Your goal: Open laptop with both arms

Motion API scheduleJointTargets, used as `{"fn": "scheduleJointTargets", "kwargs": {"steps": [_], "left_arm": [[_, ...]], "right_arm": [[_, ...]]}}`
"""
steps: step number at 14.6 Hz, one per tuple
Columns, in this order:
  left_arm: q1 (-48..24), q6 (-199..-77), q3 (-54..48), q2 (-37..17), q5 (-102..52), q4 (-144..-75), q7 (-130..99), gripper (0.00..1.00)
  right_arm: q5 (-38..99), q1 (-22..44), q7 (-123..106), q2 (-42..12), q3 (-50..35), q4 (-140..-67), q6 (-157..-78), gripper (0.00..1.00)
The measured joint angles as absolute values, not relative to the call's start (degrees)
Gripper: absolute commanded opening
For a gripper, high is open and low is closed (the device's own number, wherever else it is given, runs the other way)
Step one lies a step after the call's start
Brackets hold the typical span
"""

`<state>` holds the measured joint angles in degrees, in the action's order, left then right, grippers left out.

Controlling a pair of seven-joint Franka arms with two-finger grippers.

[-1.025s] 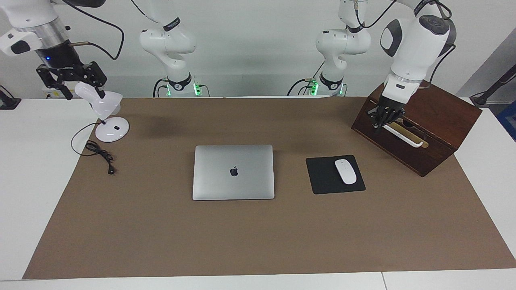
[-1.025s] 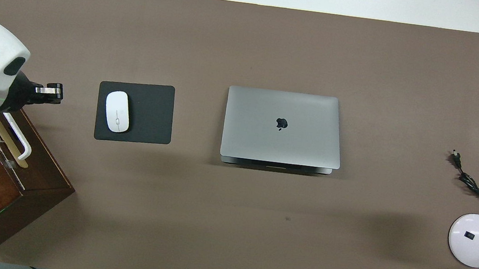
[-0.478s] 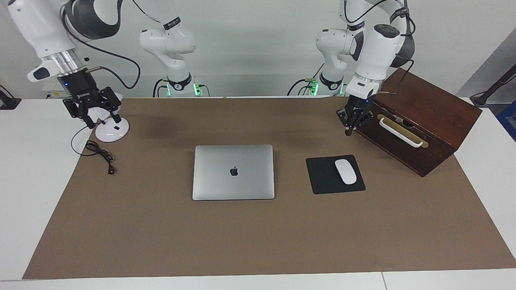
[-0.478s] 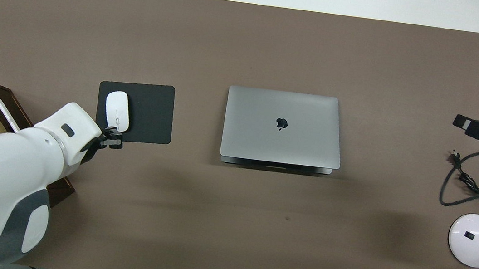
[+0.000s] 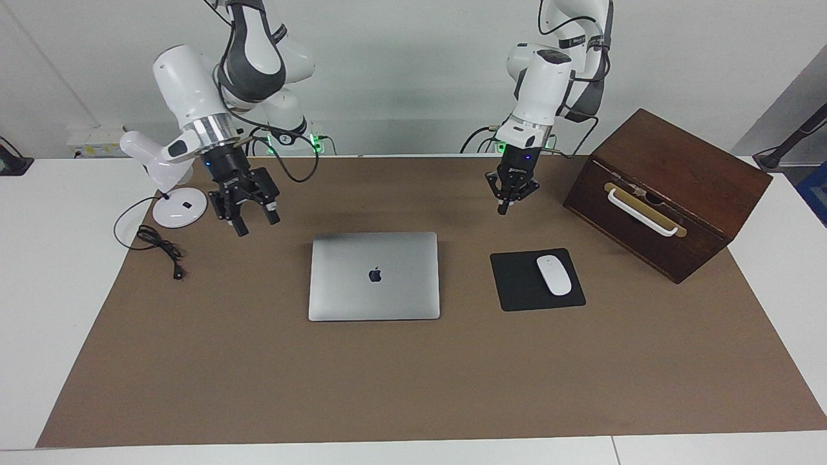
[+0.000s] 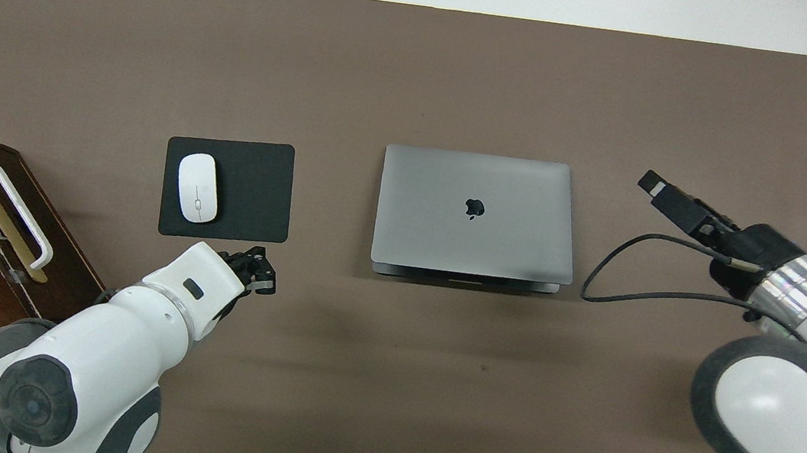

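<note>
The silver-grey laptop (image 5: 374, 276) lies closed on the brown mat, apple logo up; it also shows in the overhead view (image 6: 476, 216). My right gripper (image 5: 257, 223) hangs in the air over the mat beside the laptop, toward the right arm's end, with its fingers apart and empty; it also shows in the overhead view (image 6: 658, 188). My left gripper (image 5: 510, 205) is up over the mat between the laptop and the wooden box, fingers together and empty; in the overhead view (image 6: 260, 280) it covers the mat just by the mouse pad's near edge. Neither gripper touches the laptop.
A black mouse pad (image 5: 517, 284) with a white mouse (image 5: 554, 275) lies beside the laptop toward the left arm's end. A dark wooden box (image 5: 672, 194) with a white handle stands past it. A white desk lamp (image 5: 179, 208) and its black cable (image 5: 158, 248) are at the right arm's end.
Both arms have swung in from the table's ends toward the laptop. The left gripper has left the wooden box; the right gripper has left the lamp. The laptop has not moved.
</note>
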<state>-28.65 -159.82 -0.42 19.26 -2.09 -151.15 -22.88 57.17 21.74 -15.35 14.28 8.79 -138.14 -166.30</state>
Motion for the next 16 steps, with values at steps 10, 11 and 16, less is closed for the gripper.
{"fn": "scheduleJointTargets", "kwargs": {"steps": [10, 11, 16], "left_arm": [[-38.4, -176.8, -0.5, 11.2, -2.1, -154.2, -23.8, 0.0], [-39.0, -178.2, -0.6, 10.2, -2.1, -154.2, -23.8, 0.0], [-39.5, -183.9, -0.6, 6.3, -2.1, -154.2, -23.7, 0.0]], "right_arm": [[106.8, 43.0, -15.1, 13.6, 8.6, -139.1, -183.5, 1.0], [109.9, 43.7, -15.1, 13.6, 8.6, -139.2, -183.8, 1.0], [118.4, 50.5, -15.1, 11.0, 8.6, -139.5, -189.1, 1.0]]}}
